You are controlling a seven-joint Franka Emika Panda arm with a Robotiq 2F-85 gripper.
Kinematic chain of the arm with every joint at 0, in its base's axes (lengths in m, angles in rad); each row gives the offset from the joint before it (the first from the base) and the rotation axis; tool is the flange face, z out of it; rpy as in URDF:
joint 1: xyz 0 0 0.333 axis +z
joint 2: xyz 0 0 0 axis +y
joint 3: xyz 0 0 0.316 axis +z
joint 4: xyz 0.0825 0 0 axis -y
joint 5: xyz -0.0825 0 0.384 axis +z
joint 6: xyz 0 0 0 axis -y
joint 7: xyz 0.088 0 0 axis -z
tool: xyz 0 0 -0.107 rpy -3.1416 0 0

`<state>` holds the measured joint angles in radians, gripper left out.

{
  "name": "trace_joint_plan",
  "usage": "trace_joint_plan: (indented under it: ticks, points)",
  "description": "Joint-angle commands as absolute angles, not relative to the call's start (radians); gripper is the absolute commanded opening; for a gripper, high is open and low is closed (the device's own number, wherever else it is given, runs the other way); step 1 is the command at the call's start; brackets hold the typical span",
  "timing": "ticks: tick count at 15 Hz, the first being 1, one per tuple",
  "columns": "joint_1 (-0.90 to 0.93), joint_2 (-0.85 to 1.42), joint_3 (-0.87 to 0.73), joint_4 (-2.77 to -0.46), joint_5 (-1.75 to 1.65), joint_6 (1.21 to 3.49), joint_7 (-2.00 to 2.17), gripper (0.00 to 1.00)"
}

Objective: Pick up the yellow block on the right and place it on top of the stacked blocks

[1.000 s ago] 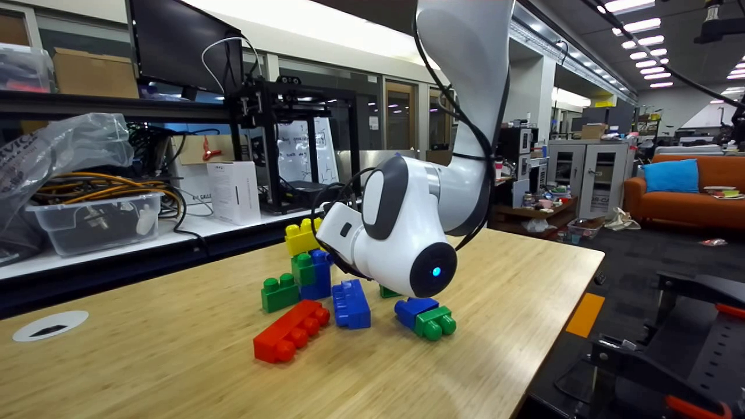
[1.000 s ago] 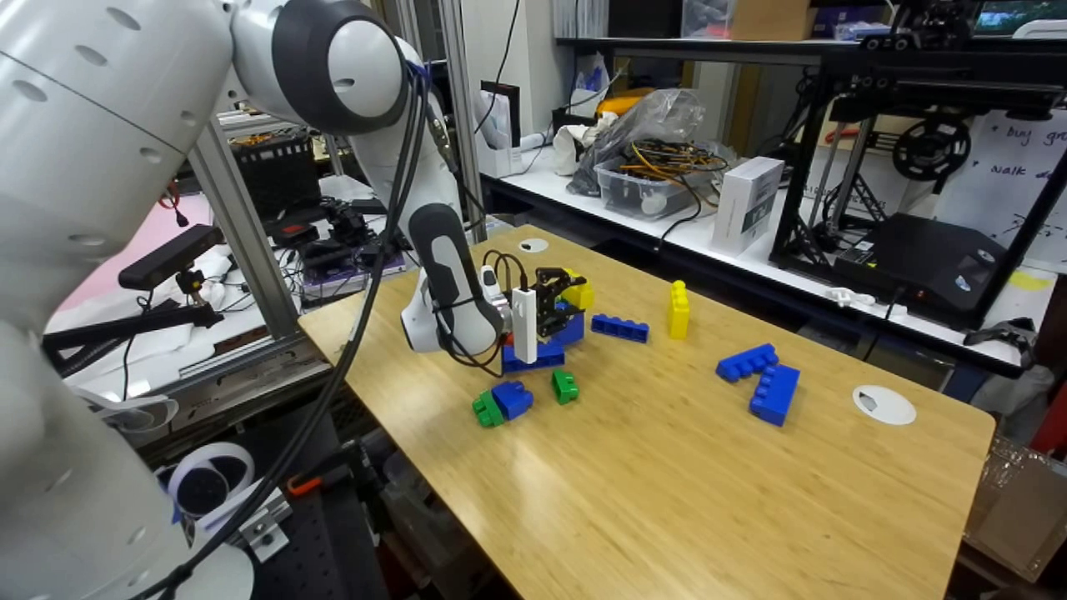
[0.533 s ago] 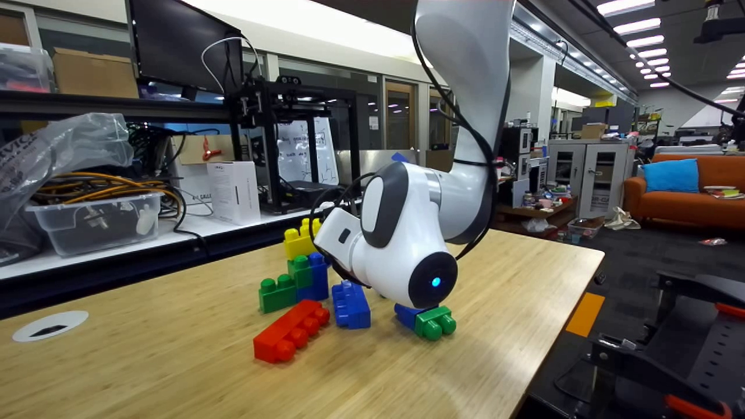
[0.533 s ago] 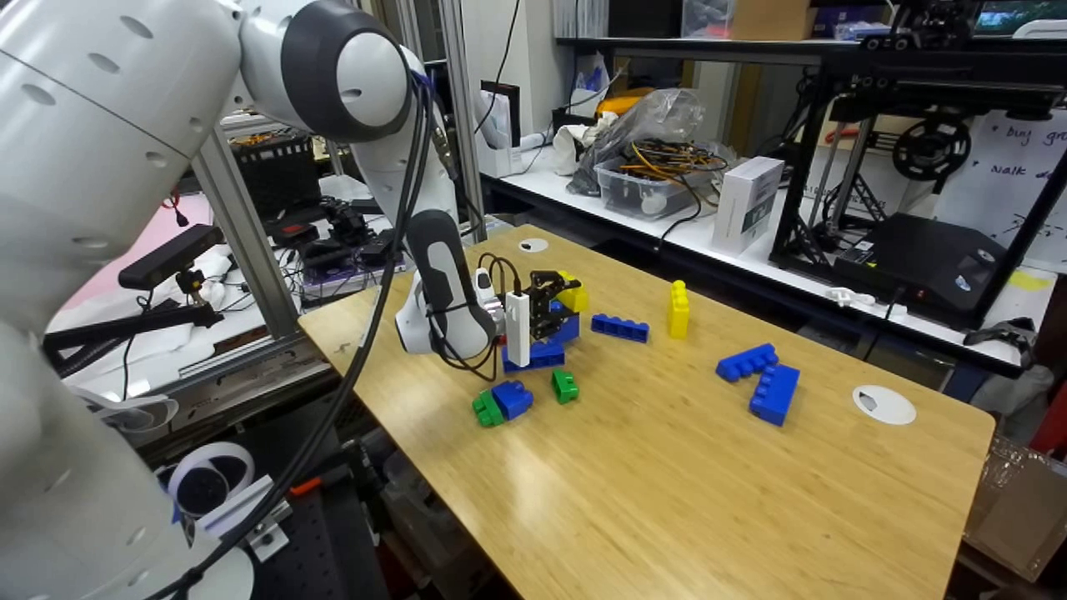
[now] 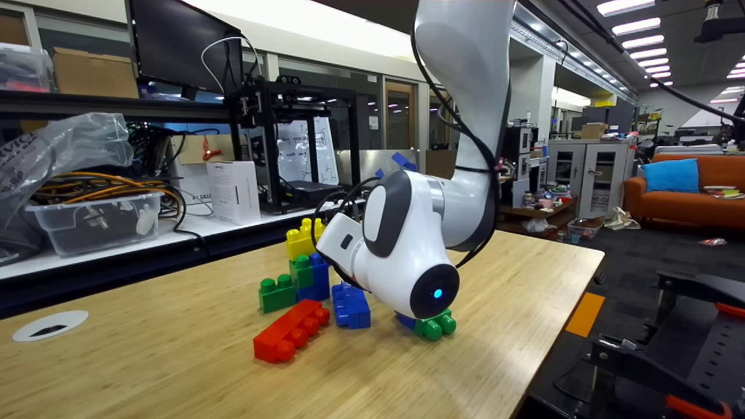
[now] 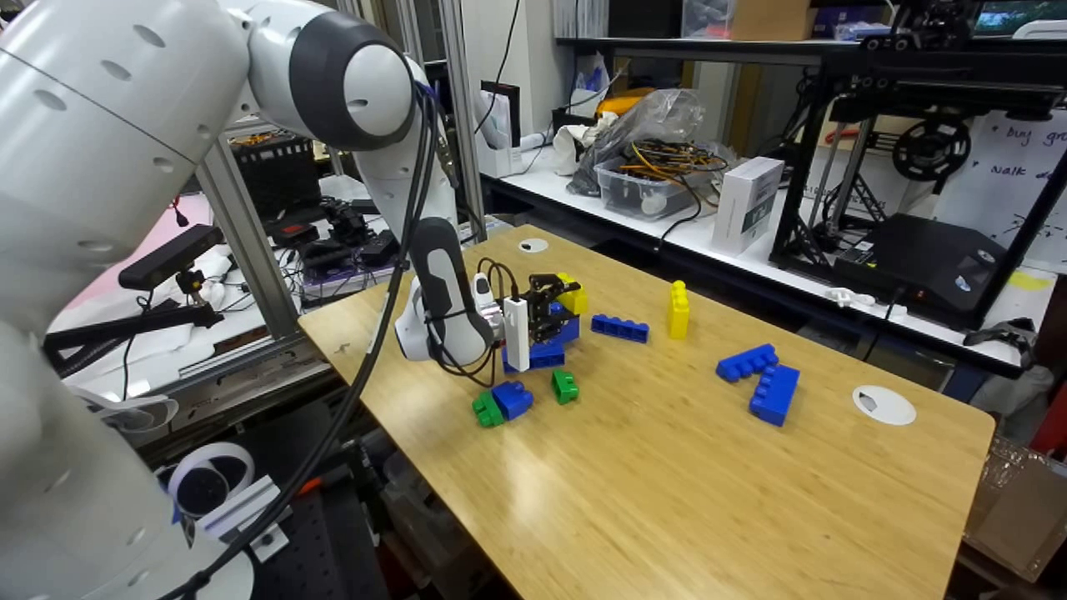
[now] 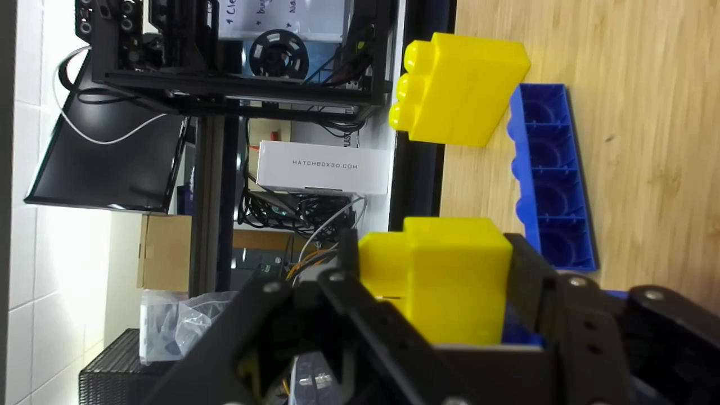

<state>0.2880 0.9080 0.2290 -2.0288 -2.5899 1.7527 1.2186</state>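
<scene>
My gripper reaches in sideways and is shut on a yellow block; one finger presses the studs and the opposite finger lies along the base. In an exterior view this yellow block sits right over the stacked blocks, a green piece against a blue one. Whether it touches them I cannot tell. Seen in an exterior view, the stack's blue part is partly covered by the fingers. A second yellow block stands upright on the table, apart from the gripper.
Around the stack lie a red brick, a blue brick, a low green brick and a blue-and-green pair. A small green brick and blue bricks are also on the table. A loaded shelf borders it.
The wrist has come down and tilted a little, the yellow block staying in the fingers with only a slight shift. The green bricks of the stack have slid slightly left in an exterior view.
</scene>
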Motion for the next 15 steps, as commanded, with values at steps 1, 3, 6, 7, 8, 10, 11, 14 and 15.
trace_joint_plan:
  ticks: [1,3,6,7,8,10,11,14,15]
  points:
    - [0.268,0.92,0.246,-2.032,-2.611,1.718,1.222,0.38]
    - [0.267,0.92,0.246,-2.032,-2.614,1.72,1.223,0.38]
    - [0.267,0.921,0.246,-2.031,-2.617,1.721,1.226,0.38]
    - [0.266,0.921,0.245,-2.032,-2.618,1.721,1.227,0.38]
    - [0.266,0.921,0.245,-2.032,-2.618,1.721,1.229,0.38]
    - [0.265,0.921,0.246,-2.031,-2.617,1.722,1.23,0.38]
    - [0.265,0.921,0.246,-2.031,-2.615,1.723,1.229,0.69]
    - [0.264,0.921,0.245,-2.03,-2.615,1.726,1.227,0.94]
    - [0.264,0.921,0.244,-2.029,-2.616,1.727,1.227,0.98]
